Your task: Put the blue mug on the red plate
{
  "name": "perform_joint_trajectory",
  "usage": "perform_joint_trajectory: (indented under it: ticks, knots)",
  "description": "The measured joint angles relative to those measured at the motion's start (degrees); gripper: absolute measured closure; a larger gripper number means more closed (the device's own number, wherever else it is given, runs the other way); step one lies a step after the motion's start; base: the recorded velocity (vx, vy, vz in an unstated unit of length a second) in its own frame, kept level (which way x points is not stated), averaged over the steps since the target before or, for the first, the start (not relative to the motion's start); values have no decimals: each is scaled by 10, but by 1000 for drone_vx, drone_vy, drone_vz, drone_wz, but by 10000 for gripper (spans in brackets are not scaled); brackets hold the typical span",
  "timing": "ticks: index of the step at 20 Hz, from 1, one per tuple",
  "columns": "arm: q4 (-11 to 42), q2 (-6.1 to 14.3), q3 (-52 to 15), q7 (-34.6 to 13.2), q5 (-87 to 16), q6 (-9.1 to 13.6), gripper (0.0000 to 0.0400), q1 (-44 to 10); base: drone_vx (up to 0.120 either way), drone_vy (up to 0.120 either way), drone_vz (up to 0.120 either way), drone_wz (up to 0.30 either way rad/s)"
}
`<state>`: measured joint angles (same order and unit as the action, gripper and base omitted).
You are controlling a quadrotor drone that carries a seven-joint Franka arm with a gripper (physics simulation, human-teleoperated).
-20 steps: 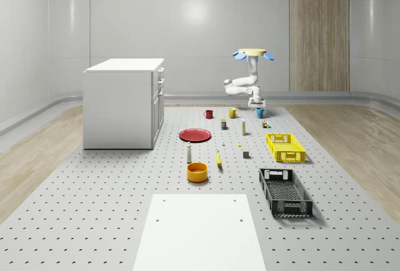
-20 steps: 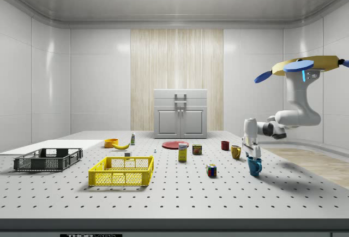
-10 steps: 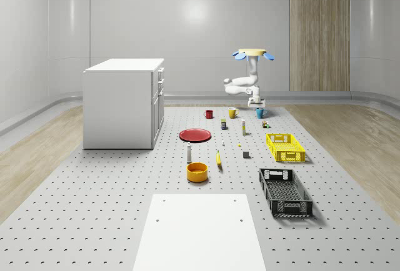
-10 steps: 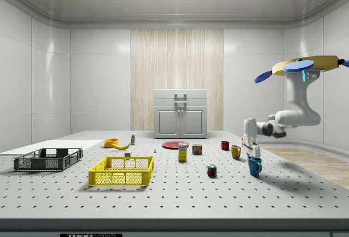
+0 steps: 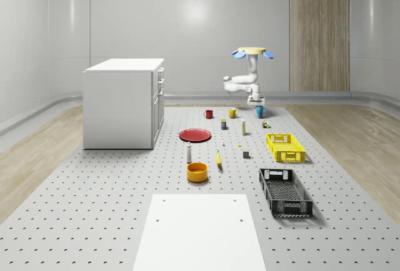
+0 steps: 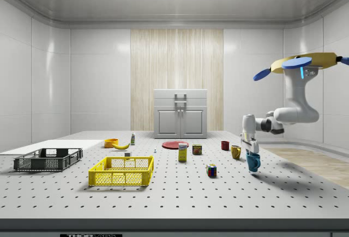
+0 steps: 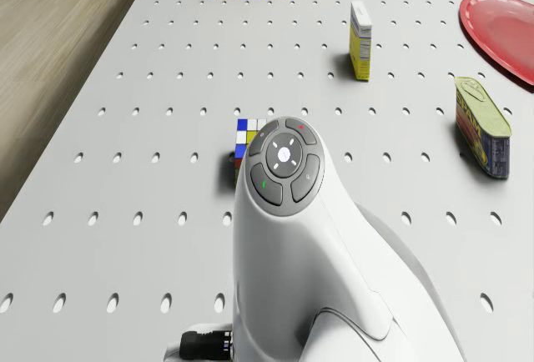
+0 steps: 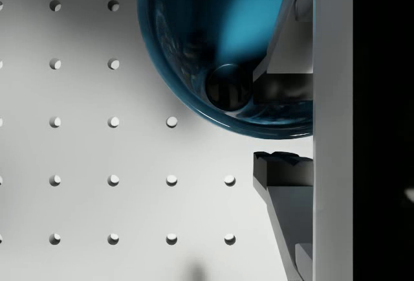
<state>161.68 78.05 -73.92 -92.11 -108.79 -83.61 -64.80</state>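
i hover over the far end of the counter (image 5: 94, 221), beside the yellow mug (image 6: 235, 152). my jaws grip the blue mug (image 6: 253, 161) by its rim; it has just lifted clear, so next comes carrying it to the red plate (image 5: 195, 135).

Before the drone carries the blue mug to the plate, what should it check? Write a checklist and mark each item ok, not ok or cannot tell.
1. Gripper holds blue mug, fingers either side of its wall: ok.
2. Blue mug lifted off the table: cannot tell.
3. Plate bare: ok.
4. Low path to plate free: not ok; yellow mug and can stand between.
5. Drone hovers above and beside the blue mug: ok.
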Motion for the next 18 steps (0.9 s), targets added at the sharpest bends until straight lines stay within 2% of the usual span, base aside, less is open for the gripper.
perform_joint_trajectory:
  ticks: [18]
  knots:
    - [1, 28, -22, -9, 29, -20, 300, -9, 120, -120, 120, 0]
